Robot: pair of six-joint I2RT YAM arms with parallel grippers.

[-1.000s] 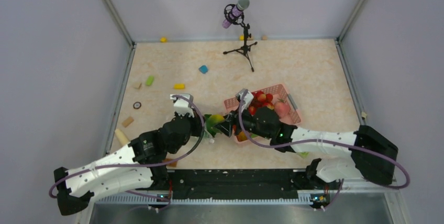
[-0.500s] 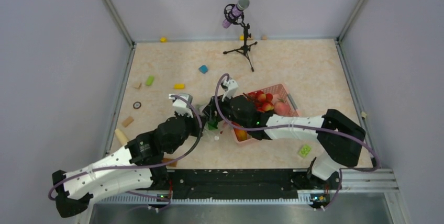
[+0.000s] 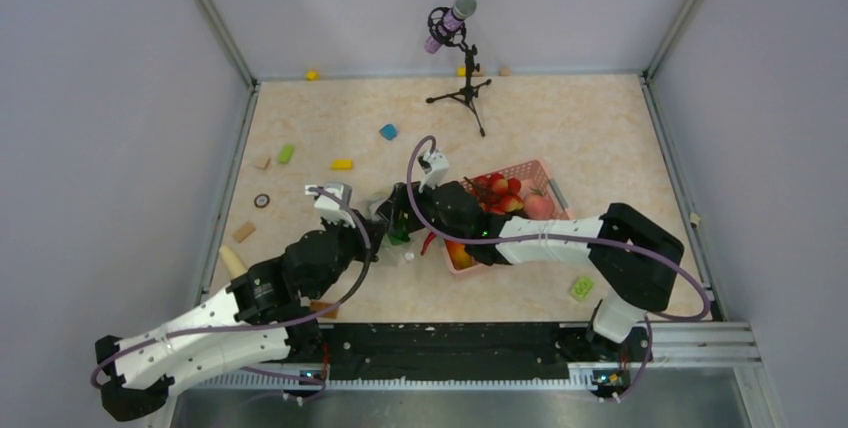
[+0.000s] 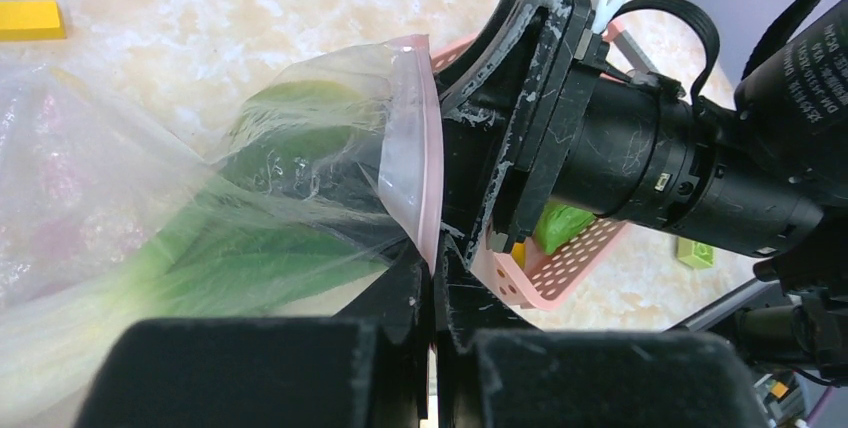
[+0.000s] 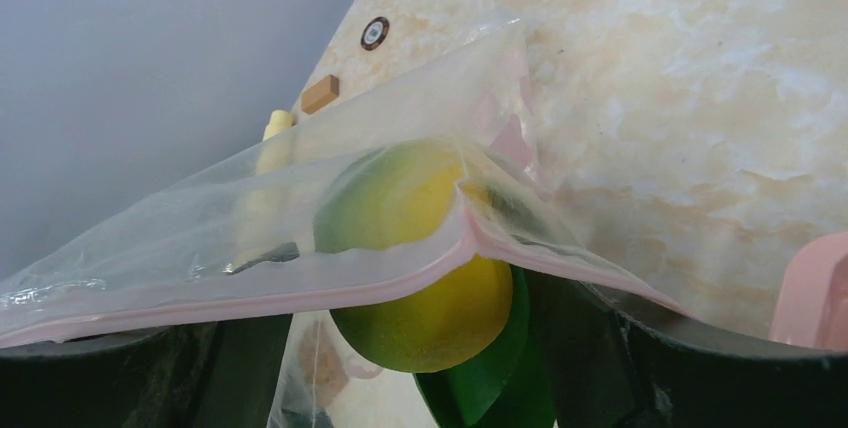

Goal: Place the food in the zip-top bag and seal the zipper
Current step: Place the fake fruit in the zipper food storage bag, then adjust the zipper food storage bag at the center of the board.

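Note:
The clear zip-top bag (image 4: 150, 198) lies between my two grippers, with green-white bok choy (image 4: 250, 268) inside it. My left gripper (image 4: 432, 278) is shut on the bag's pink-tinted zipper (image 4: 428, 148) at the mouth edge. In the top view this gripper (image 3: 372, 226) sits just left of my right gripper (image 3: 400, 216). My right gripper (image 5: 420, 368) holds a yellow fruit (image 5: 440, 298) with a green leaf at the bag's mouth. The zipper lip (image 5: 300, 293) crosses the fruit, so its upper half shows through the film. More food fills the pink basket (image 3: 540, 170).
A microphone stand (image 3: 462, 88) stands at the back. Small blocks lie on the table: blue (image 3: 388, 132), yellow (image 3: 342, 164), green (image 3: 286, 154) and another green (image 3: 581, 288) at the front right. The pink basket (image 4: 570, 258) lies just to the right of my right gripper.
My right gripper has moved left from beside the basket, carrying the yellow fruit into the bag's mouth. My left gripper has shifted slightly left and to the front, still pinching the zipper edge.

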